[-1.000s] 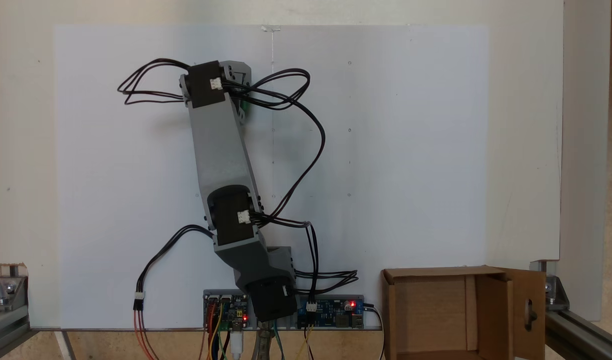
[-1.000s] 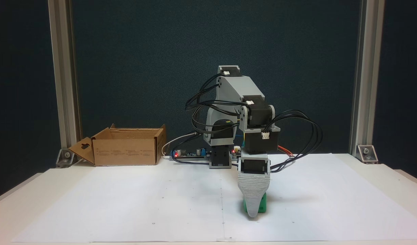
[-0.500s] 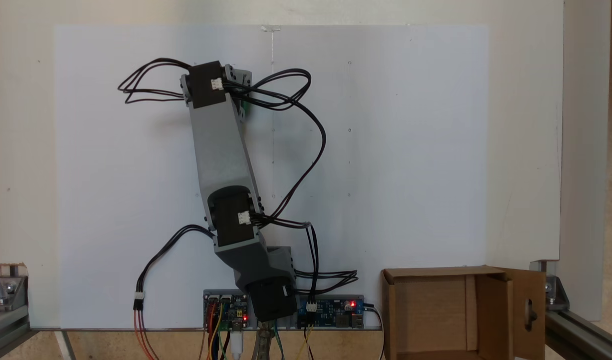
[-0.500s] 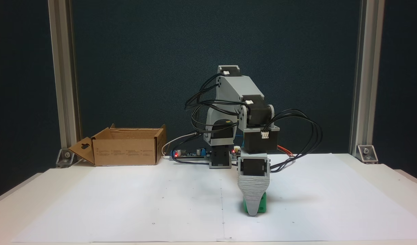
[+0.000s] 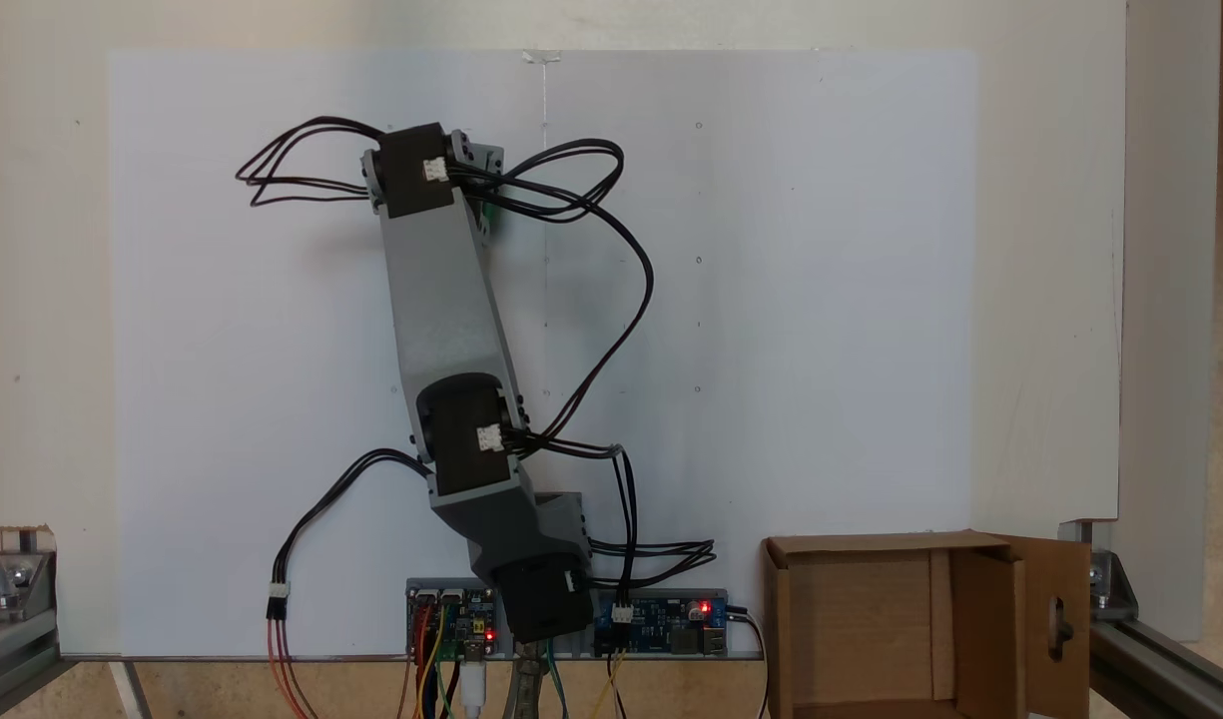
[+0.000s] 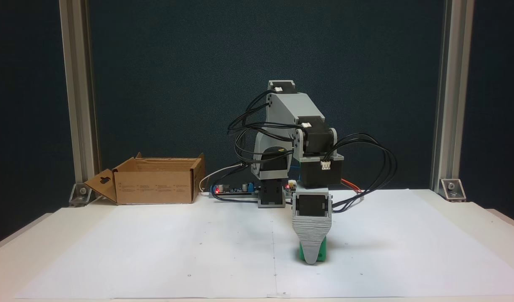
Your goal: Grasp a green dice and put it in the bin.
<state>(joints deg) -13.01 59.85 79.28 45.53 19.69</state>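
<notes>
White paper sheet (image 6: 156,247) covering table (image 6: 13,260)

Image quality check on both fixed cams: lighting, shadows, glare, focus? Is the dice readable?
Top-down fixed view: uneven, rather dim light, white paper greyish, arm shadow faint; the green dice is a sliver beside the arm. Front fixed view: dark backdrop, sharp focus, soft shadow on the paper right of the gripper; the near jaw covers the middle of the dice, pips unreadable. The bin is crisp.
</notes>
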